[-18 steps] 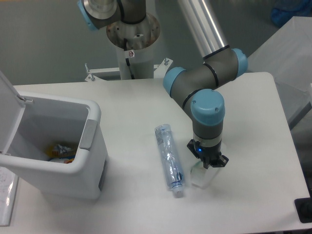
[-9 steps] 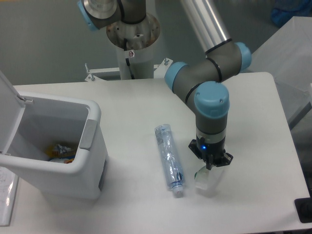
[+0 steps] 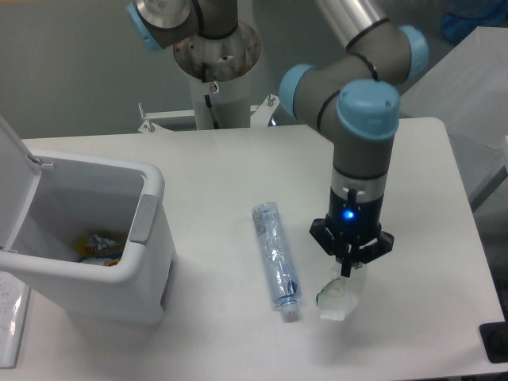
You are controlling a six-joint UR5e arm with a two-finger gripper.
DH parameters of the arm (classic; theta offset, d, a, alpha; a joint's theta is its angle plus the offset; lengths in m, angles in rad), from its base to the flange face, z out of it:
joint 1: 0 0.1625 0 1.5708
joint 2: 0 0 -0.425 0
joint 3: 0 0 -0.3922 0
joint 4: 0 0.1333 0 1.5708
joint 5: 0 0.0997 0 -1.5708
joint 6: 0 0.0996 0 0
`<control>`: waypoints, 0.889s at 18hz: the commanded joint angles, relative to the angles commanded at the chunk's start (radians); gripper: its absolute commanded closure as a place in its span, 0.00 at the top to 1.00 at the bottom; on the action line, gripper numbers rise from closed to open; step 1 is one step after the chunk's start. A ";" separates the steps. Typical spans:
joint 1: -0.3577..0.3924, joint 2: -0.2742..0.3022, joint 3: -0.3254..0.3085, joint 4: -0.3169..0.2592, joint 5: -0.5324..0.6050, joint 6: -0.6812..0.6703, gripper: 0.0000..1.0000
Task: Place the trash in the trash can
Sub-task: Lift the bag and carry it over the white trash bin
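Note:
My gripper (image 3: 348, 272) points down at a slant and is shut on the top of the small crumpled clear-white wrapper (image 3: 336, 299), which hangs below it with a green bit on its left side. Left of it the flattened bluish plastic bottle (image 3: 275, 255) lies on the table, its white cap toward the front edge. The white trash can (image 3: 147, 262) stands at the far left with its lid swung open, and some colourful scraps show at its bottom.
The robot's base column (image 3: 216, 71) rises at the back of the white table (image 3: 222, 171). The table's right edge runs close beside the arm. A dark object (image 3: 495, 341) sits past the front right corner.
The arm has risen and shifted slightly right and toward the front. The wrapper has come up with the gripper from its place on the table.

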 joint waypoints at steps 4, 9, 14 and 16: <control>-0.024 0.066 0.021 0.002 -0.140 -0.095 0.00; -0.116 0.108 0.092 0.002 -0.204 -0.262 0.00; -0.221 0.184 0.091 0.002 -0.209 -0.327 0.00; -0.244 0.219 0.081 0.002 -0.207 -0.361 0.00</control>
